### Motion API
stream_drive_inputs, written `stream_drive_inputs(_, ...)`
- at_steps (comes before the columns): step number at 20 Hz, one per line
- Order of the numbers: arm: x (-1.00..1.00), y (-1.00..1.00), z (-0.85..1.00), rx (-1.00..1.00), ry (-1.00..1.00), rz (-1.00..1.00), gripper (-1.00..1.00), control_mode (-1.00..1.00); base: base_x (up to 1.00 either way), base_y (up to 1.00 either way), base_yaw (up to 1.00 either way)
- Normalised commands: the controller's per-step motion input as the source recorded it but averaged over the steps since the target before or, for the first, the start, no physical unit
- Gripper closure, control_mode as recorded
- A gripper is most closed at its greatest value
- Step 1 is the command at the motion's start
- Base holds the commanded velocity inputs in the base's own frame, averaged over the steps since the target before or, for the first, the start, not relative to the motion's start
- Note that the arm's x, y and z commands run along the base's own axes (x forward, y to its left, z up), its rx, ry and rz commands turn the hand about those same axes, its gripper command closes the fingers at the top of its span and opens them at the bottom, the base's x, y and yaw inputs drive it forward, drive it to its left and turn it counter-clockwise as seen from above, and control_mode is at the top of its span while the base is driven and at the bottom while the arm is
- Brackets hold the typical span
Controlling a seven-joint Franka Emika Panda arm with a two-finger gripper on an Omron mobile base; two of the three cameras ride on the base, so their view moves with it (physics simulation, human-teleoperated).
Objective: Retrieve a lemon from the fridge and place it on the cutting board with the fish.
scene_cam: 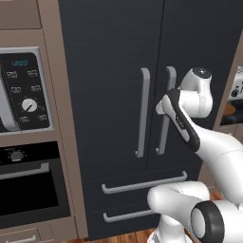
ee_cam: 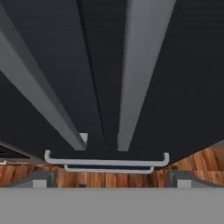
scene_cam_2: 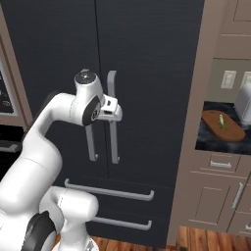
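The dark charcoal fridge (scene_cam: 114,71) (scene_cam_2: 147,59) stands with both doors shut, so the lemon is hidden. Two long grey bar handles (scene_cam: 144,111) (scene_cam_2: 112,117) run down beside the door seam. My gripper (scene_cam: 160,107) (scene_cam_2: 115,112) (ee_cam: 111,180) is open and empty, close in front of the handles at their upper part. In the hand view both handles (ee_cam: 131,74) run away below the hand, with the small fingertips (ee_cam: 40,179) set wide apart. On the counter to the right lies the reddish-brown cutting board (scene_cam_2: 230,131) with the slender fish (scene_cam_2: 221,121) on it.
A brown-framed microwave (scene_cam: 23,90) and oven (scene_cam: 28,190) column stands left of the fridge. Two fridge drawers with bar handles (scene_cam: 142,183) (scene_cam_2: 110,192) sit below the doors. A white appliance (scene_cam_2: 243,103) stands by the board, with cabinet drawers (scene_cam_2: 220,164) beneath and wooden floor (ee_cam: 192,164) below.
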Motion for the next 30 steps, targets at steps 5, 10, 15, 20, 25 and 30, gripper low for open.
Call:
stream_drive_inputs(5,0.30,0.00,-0.26,-0.01,-0.18,0.00,-1.00,-1.00,0.00,0.00,0.00)
stream_drive_inputs(10,0.50,-0.05,-0.01,0.00,-0.01,0.00,-1.00,-1.00,0.00,0.00,0.00)
stream_drive_inputs(15,0.08,-0.24,0.05,0.00,0.00,0.00,-1.00,-1.00,0.00,0.00,0.00)
stream_drive_inputs(20,0.22,-0.16,0.00,0.00,0.00,-0.01,-1.00,-1.00,0.00,0.00,0.00)
stream_drive_inputs(25,0.45,0.00,0.00,0.00,0.00,0.00,-1.00,-1.00,0.00,0.00,0.00)
stream_drive_inputs(30,0.15,0.00,0.00,0.00,-0.05,0.00,-1.00,-1.00,0.00,0.00,0.00)
